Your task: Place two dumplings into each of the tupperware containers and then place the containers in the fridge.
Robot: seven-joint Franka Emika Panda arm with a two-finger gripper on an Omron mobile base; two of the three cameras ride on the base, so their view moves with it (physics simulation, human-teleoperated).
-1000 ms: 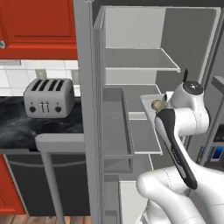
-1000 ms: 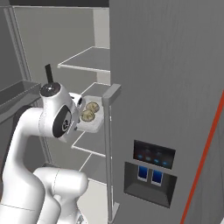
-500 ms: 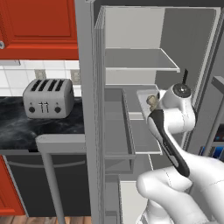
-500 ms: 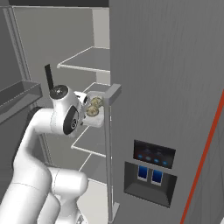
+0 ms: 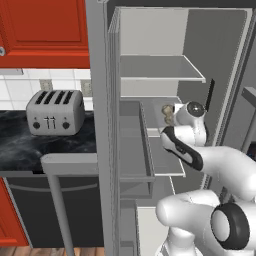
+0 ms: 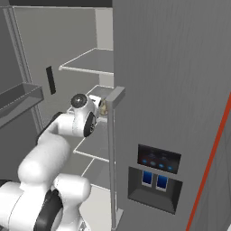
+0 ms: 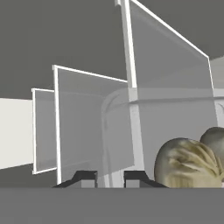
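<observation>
Grey fridge (image 5: 102, 125): open, arm reaching inside.
Gripper (image 7: 109, 178): clamped on tub (image 7: 114, 103) rim.
Dumplings (image 7: 190, 162): may roll out if tilted.

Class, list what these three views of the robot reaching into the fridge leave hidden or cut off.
- Gripper: in both base views the arm's wrist covers it.
- Tupperware container: it is cut off by the hand view's right edge.
- Dumplings: the second is cropped at the hand view's right edge.

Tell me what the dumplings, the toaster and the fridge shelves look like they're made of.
Dumplings: soft dough, judging by the matte tan surface with crimped folds. Toaster: probably brushed metal, grey with a dull sheen. Fridge shelves: pale grey, flat and matte; plastic or glass, hard to tell.
</observation>
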